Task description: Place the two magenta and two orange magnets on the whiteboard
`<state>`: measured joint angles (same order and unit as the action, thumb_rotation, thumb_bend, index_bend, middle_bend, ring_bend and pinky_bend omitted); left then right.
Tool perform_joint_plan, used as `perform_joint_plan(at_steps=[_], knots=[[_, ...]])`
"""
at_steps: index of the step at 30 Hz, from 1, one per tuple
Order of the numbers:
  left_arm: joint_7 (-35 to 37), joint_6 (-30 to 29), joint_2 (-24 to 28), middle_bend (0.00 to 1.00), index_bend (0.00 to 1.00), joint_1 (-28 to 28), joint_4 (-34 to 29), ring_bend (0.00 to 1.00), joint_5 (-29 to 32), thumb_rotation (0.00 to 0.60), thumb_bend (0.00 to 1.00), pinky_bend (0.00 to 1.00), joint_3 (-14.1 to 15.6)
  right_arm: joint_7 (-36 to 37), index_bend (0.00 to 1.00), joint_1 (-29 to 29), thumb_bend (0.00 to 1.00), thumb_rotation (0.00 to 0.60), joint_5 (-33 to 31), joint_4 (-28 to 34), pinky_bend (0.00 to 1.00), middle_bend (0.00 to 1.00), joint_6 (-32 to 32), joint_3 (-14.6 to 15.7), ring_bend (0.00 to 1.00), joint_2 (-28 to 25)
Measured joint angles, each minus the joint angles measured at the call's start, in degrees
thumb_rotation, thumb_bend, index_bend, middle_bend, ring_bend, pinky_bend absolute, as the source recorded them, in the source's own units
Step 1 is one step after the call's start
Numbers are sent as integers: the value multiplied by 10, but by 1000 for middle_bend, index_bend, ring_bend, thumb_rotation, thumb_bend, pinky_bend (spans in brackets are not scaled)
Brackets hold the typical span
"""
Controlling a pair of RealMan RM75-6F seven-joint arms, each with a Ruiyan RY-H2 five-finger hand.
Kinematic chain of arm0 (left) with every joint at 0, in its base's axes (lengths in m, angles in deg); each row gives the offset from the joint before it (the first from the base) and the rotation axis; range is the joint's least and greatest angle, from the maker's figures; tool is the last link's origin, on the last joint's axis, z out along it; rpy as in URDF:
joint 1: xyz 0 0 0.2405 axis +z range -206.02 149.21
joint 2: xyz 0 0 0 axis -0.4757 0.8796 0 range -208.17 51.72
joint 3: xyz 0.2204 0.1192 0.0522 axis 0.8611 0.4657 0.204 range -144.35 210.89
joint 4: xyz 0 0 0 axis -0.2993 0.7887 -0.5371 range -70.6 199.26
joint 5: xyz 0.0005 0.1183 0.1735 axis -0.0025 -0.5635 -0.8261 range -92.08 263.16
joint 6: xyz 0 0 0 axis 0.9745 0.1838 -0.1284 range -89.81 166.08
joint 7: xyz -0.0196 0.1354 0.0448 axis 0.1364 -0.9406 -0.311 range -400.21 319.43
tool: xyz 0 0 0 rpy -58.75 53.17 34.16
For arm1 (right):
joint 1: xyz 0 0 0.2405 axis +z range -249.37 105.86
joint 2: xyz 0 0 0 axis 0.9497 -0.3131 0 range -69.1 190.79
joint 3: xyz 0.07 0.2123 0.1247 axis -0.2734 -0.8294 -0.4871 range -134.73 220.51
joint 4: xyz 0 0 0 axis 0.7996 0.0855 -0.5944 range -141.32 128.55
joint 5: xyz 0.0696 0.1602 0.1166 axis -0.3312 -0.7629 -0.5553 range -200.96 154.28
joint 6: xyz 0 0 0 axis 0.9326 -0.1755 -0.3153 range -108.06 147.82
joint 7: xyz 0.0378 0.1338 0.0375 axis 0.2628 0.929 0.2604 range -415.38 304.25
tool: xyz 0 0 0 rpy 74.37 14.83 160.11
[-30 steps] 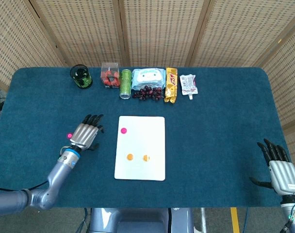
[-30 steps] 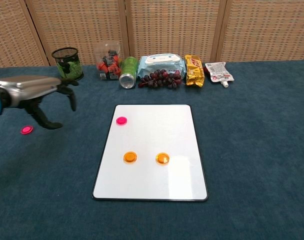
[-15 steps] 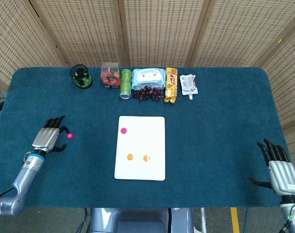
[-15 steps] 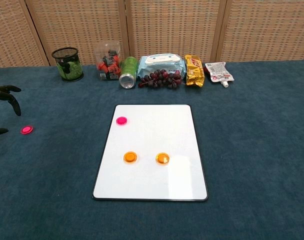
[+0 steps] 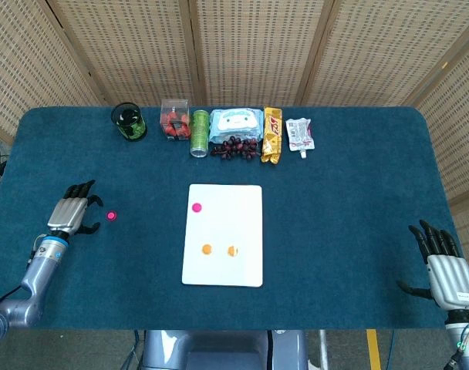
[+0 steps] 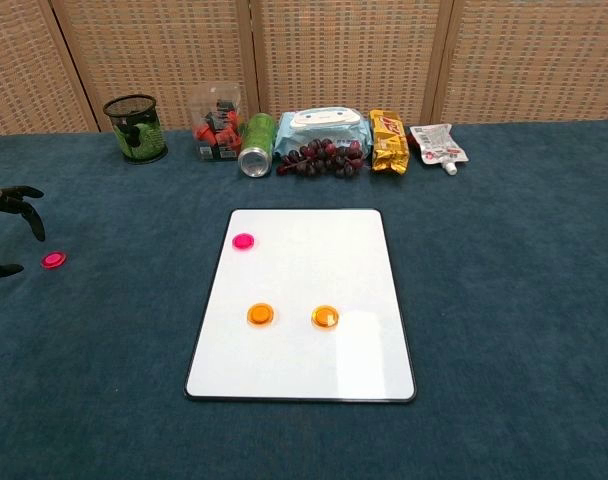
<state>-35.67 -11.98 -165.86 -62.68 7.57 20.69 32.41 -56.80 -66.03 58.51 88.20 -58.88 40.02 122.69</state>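
Snacks (image 5: pixel 272 135), wipes (image 5: pixel 236 124) and cup (image 5: pixel 129 121) line the table's (image 5: pixel 358 200) far edge.

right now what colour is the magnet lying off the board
Magenta: the magnet shows best in the chest view.

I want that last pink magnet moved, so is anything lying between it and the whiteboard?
Nothing visible does. Only bare blue cloth lies between the magenta magnet and the whiteboard; the left robot hand sits open beside it.

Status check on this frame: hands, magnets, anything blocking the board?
Left hand open beside loose magenta magnet, not touching. Right hand open, idle. Whiteboard holds three magnets. Path clear.
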Motion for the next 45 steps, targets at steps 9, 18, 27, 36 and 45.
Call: perform_joint_plan(at_steps=[9, 18, 27, 36, 45], knots=[[7, 18, -19, 0, 353, 0, 25, 0, -14, 600, 321, 0, -16, 1, 0, 0, 0, 600, -1, 0, 0, 0, 1, 0, 0, 0], [-2, 28, -26, 0, 353, -1, 29, 0, -19, 600, 322, 0, -28, 1, 0, 0, 0, 600, -1, 0, 0, 0, 1, -1, 0, -1], [-14, 39, -37, 0, 353, 0, 34, 0, -20, 600, 322, 0, -38, 2, 0, 0, 0, 600, -2, 1, 0, 0, 1, -1, 0, -1], [-16, 40, -40, 0, 621, 5, 35, 0, -21, 600, 340, 0, -45, 2, 0, 0, 0, 600, -1, 1, 0, 0, 1, -1, 0, -1], [-22, 37, -32, 0, 622, 7, 25, 0, -21, 600, 339, 0, -54, 2, 0, 1, 0, 600, -2, 2, 0, 0, 3, -1, 0, -1]])
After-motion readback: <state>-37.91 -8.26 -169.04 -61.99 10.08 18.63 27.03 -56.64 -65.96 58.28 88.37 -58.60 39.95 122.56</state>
